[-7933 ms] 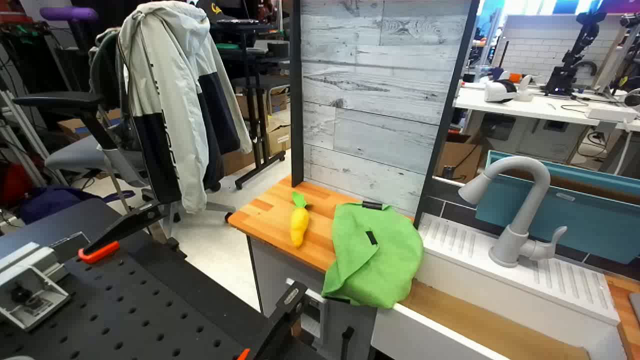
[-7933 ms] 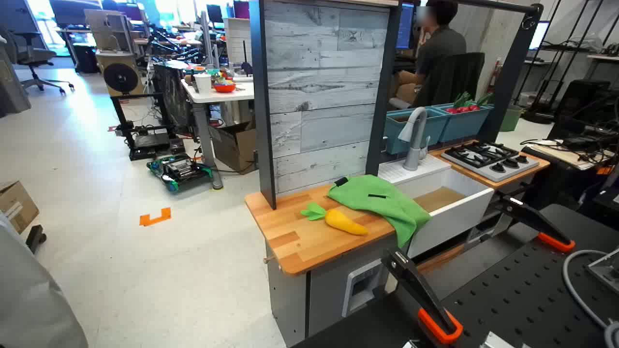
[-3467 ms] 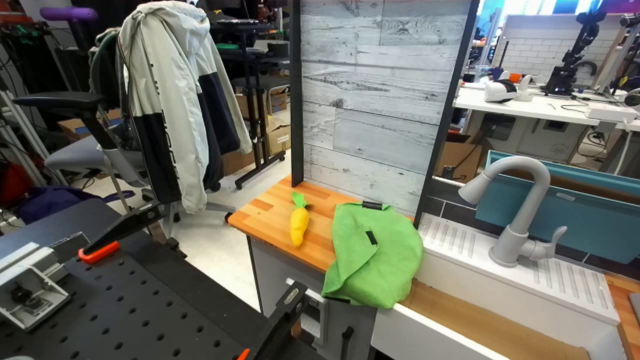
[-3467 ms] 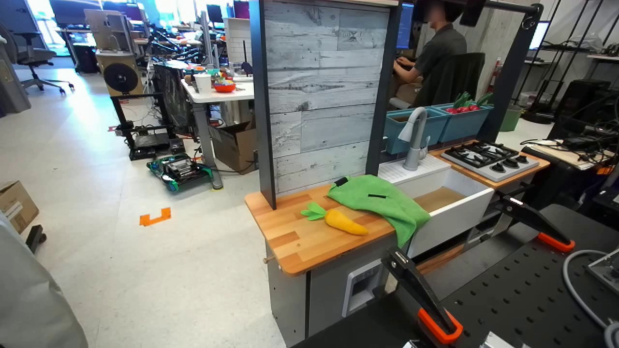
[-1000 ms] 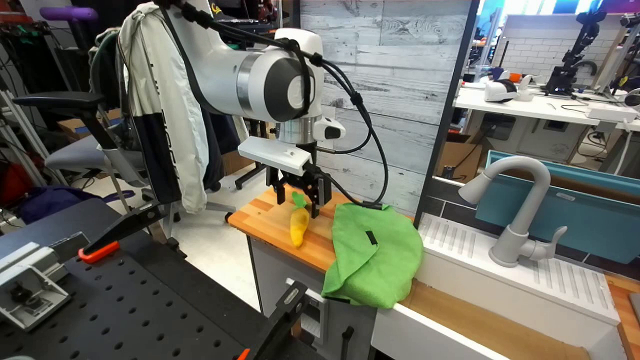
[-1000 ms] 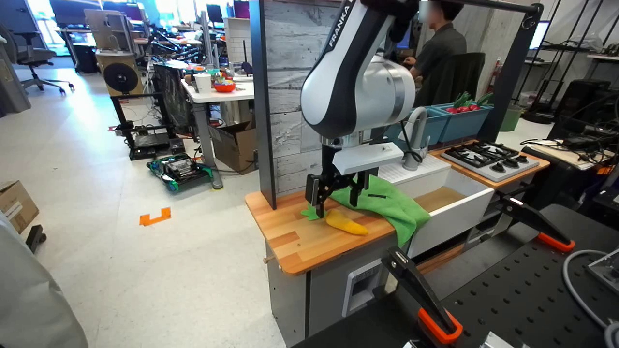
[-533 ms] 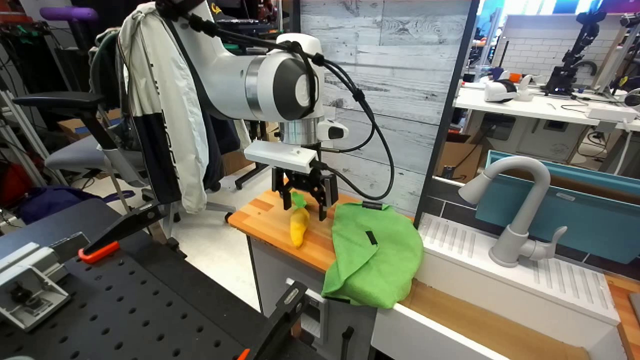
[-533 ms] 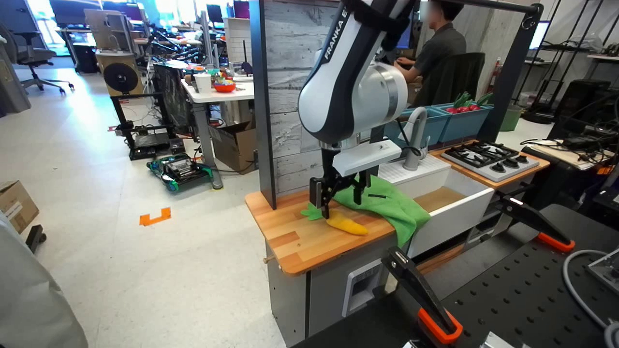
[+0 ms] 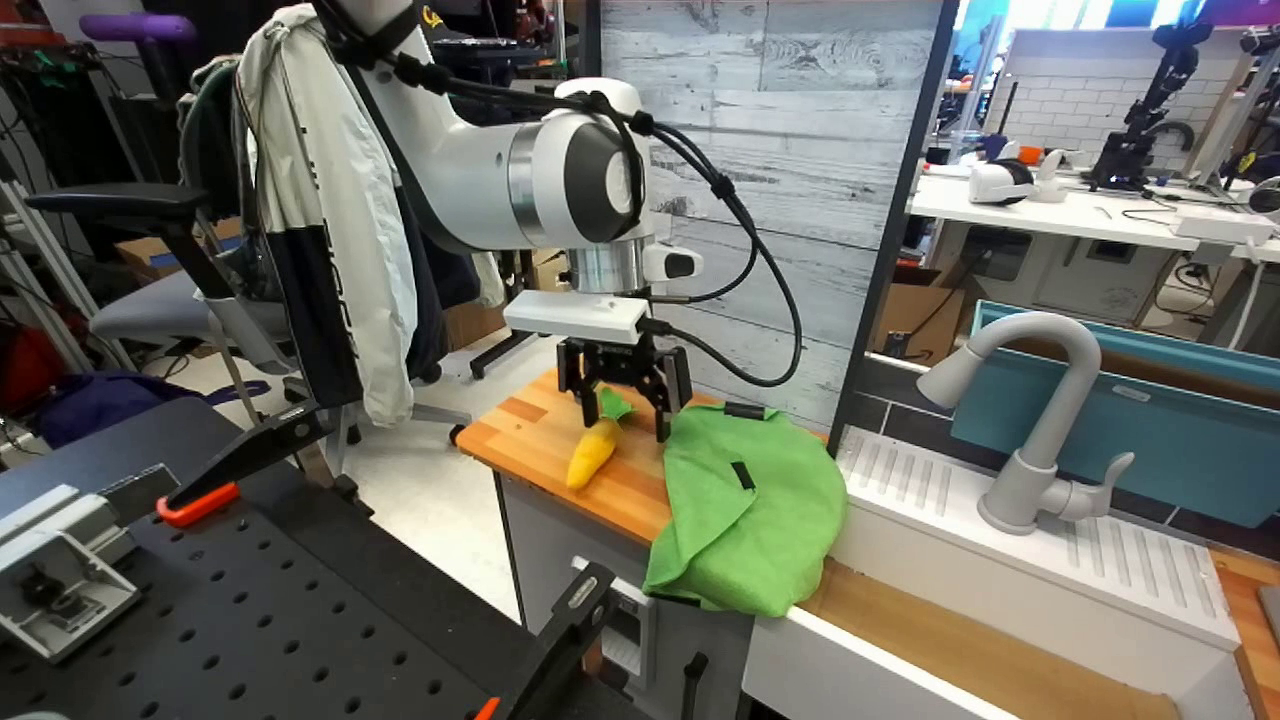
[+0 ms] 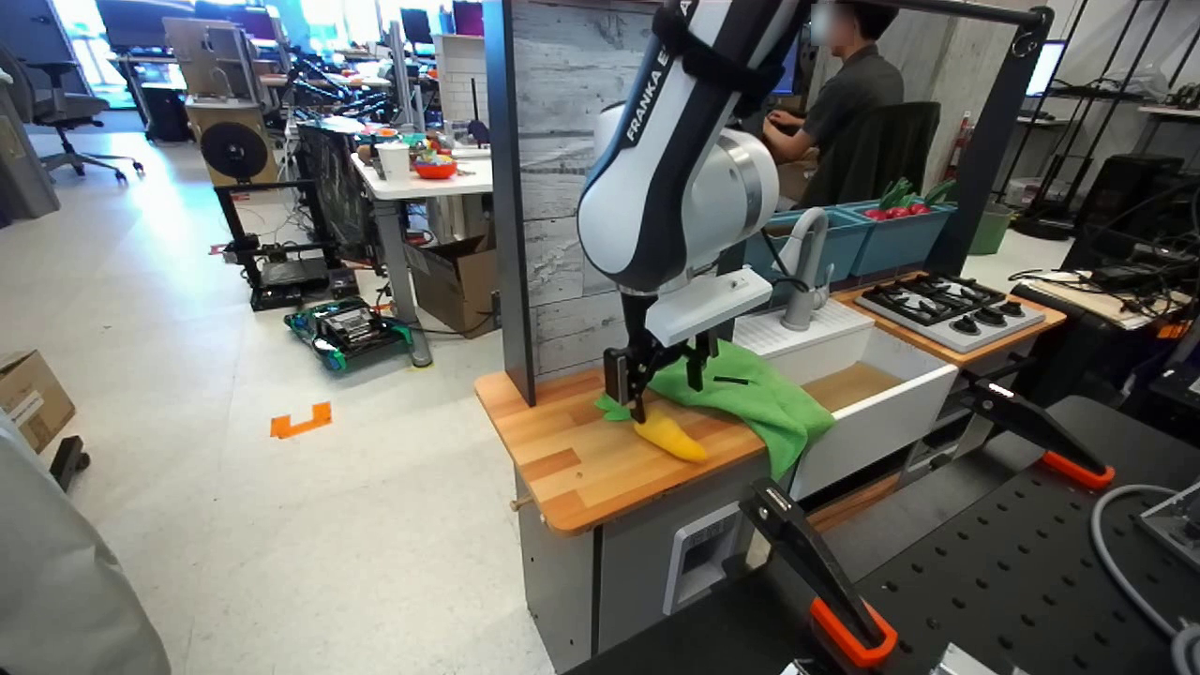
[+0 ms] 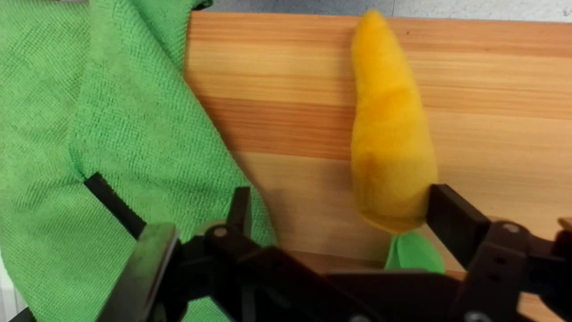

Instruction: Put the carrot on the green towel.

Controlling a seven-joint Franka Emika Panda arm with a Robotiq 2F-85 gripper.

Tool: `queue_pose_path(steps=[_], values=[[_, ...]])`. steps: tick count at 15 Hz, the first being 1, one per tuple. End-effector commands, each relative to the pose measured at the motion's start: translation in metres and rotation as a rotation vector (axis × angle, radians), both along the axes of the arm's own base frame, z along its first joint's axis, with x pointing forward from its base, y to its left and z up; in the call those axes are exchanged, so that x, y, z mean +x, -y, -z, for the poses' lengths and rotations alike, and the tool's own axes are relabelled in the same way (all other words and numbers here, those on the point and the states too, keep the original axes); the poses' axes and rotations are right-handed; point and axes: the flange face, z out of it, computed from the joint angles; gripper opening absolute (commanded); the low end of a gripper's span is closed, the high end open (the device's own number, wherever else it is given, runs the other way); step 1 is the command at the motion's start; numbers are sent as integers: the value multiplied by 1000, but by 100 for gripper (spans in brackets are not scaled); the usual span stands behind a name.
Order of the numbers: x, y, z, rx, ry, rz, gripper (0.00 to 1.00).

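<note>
countertop (image 10: 605, 483) of wood, carrot (image 11: 393, 147) beside green towel (image 9: 765, 515), pale floor (image 10: 375, 525), white desk (image 10: 472, 177)

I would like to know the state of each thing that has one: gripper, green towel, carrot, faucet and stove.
Gripper, open, jaws apart, holding nothing.
Green towel, rumpled, one corner hanging over the edge of the counter.
Carrot, lying on the counter beside the towel, not gripped.
Faucet, upright, no running water visible.
Stove, no flame visible, knob settings too small to tell.

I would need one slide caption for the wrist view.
Open gripper at the leafy end of a plush carrot lying on the wooden countertop beside the green towel.
</note>
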Motion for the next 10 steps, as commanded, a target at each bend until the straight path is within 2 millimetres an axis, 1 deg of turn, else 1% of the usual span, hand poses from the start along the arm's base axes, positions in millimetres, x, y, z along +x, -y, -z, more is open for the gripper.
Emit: queue_pose_path(steps=[1,5,10], values=[[10,-3,6,-51,-8,-16,74],[13,-5,9,-56,-15,-25,42],[17,-5,10,-51,-19,-26,5]])
